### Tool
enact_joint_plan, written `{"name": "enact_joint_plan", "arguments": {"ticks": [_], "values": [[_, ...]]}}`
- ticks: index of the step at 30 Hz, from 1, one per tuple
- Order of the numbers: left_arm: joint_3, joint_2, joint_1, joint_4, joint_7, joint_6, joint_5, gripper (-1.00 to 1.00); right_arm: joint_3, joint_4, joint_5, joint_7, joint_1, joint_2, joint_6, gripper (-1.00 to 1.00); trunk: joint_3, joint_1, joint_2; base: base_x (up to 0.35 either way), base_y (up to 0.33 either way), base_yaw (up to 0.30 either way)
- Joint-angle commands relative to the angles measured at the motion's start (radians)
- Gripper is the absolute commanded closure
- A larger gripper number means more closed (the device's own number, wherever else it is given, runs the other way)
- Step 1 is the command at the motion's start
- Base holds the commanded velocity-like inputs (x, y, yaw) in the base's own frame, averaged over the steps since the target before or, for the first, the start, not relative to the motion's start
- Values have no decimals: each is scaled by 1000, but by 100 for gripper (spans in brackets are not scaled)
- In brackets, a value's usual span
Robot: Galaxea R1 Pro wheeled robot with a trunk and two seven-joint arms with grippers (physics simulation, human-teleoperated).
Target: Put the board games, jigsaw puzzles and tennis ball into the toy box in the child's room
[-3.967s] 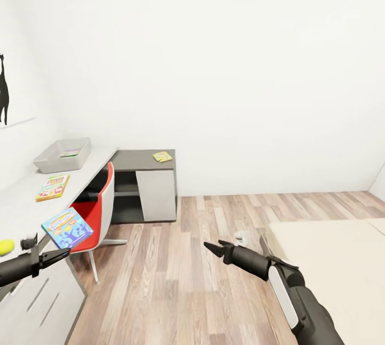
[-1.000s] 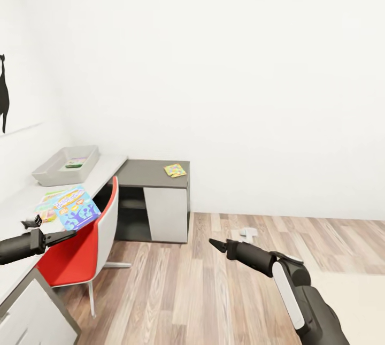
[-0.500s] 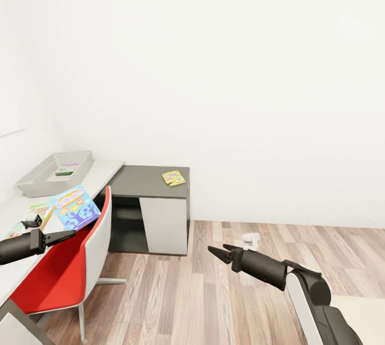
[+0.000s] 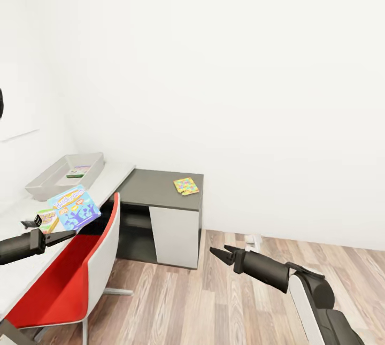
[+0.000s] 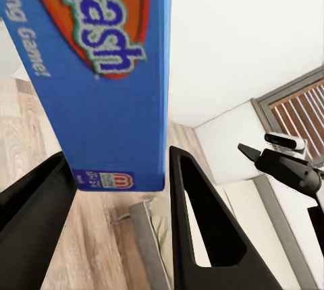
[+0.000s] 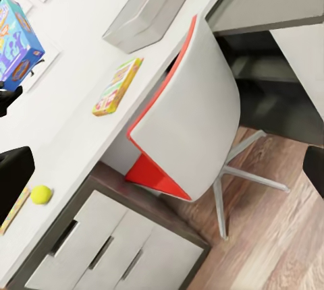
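The left gripper grips the blue board game between its fingers above the worktop, near the toy box already holding one game, while the right gripper hangs empty, fingers slightly apart; Skip-Bo, tennis ball and puzzles remain outside.

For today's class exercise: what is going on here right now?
The left gripper holds a blue game box by its edge above the long table. The grey toy box at the table's far end already has something flat inside. The right gripper is open and empty over the wood floor. A tennis ball still sits on the table.
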Motion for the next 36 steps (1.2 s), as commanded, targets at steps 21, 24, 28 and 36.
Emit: {"name": "enact_joint_plan", "arguments": {"ticks": [21, 24, 28, 36], "values": [[-1, 0, -1, 0, -2, 11, 4, 100, -4, -1, 1, 5, -1, 1, -3, -100, -2, 1, -2, 329, 0, 281], [-1, -1, -1, 0, -2, 11, 4, 100, -4, -1, 0, 5, -1, 1, -3, -100, -2, 1, -2, 329, 0, 281], [-2, -1, -1, 0, -2, 11, 4, 100, -4, -1, 0, 6, -1, 0, -3, -100, -2, 1, -2, 329, 0, 281], [-2, -1, -1, 0, -2, 11, 4, 100, -13, -1, 0, 8, -1, 0, -2, -100, -2, 1, -2, 329, 0, 154]]}}
